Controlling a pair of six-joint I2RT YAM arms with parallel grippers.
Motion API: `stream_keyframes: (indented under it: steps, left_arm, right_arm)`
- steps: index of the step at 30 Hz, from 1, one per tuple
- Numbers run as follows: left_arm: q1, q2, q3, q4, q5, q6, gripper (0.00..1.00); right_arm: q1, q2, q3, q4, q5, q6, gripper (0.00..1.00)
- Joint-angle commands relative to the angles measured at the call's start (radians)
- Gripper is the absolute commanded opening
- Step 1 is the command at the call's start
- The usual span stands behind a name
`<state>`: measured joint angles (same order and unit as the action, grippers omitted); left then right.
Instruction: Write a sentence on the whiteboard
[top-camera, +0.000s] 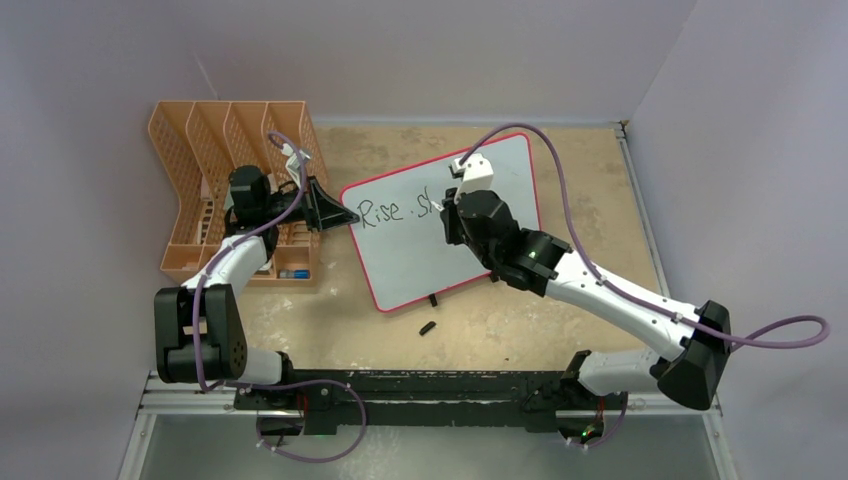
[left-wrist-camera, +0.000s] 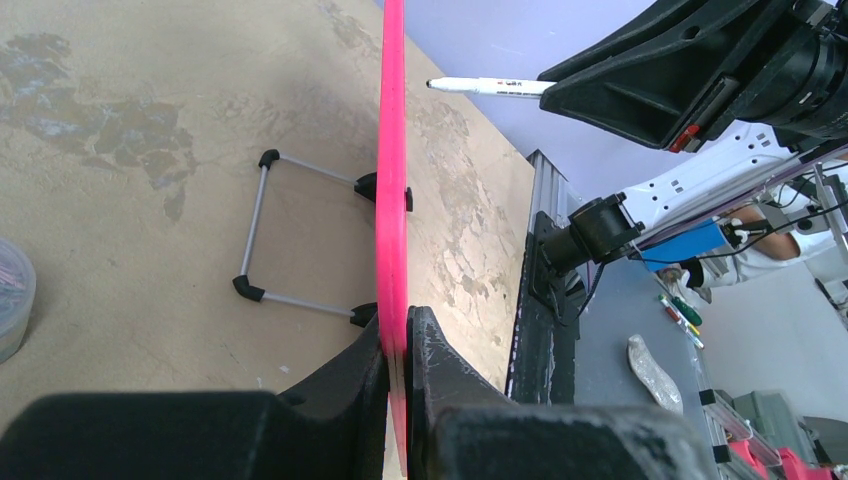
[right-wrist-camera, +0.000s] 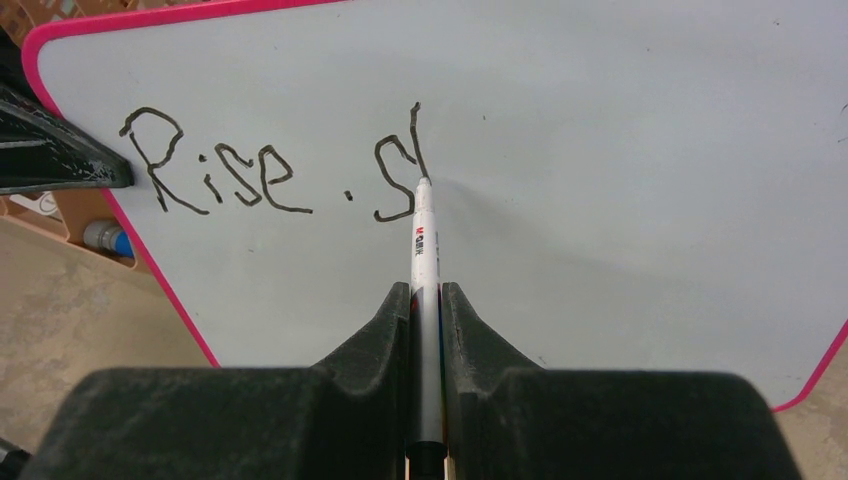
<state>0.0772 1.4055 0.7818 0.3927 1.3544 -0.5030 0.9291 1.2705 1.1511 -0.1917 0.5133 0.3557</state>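
Observation:
The whiteboard (top-camera: 420, 255) stands tilted mid-table, white with a red-pink rim. In the left wrist view I see it edge-on (left-wrist-camera: 391, 150). The sentence (right-wrist-camera: 215, 175) reads "Rise . S" plus one upright stroke; it also shows in the top view (top-camera: 385, 210). My left gripper (top-camera: 338, 212) is shut on the board's left rim (left-wrist-camera: 402, 345). My right gripper (top-camera: 455, 205) is shut on a white marker (right-wrist-camera: 425, 260), whose tip is just off the board at the foot of that stroke. The marker also shows in the left wrist view (left-wrist-camera: 490, 87).
An orange mesh file rack (top-camera: 215, 150) stands at the back left, behind my left arm. A small black marker cap (top-camera: 427, 327) lies on the table in front of the board. The board's wire stand (left-wrist-camera: 262, 225) rests behind it. Walls close the back and both sides.

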Motion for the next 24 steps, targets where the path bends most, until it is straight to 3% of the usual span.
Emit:
stream_keyframes:
  steps: [1, 24]
  left_arm:
    - [-0.016, -0.013, 0.025, -0.012, -0.002, 0.038, 0.0]
    - [-0.016, -0.013, 0.025, -0.012, -0.001, 0.038, 0.0]
  right_arm:
    - [0.002, 0.009, 0.006, 0.058, 0.033, -0.01, 0.0]
    - [0.002, 0.045, -0.002, 0.078, 0.041, -0.015, 0.0]
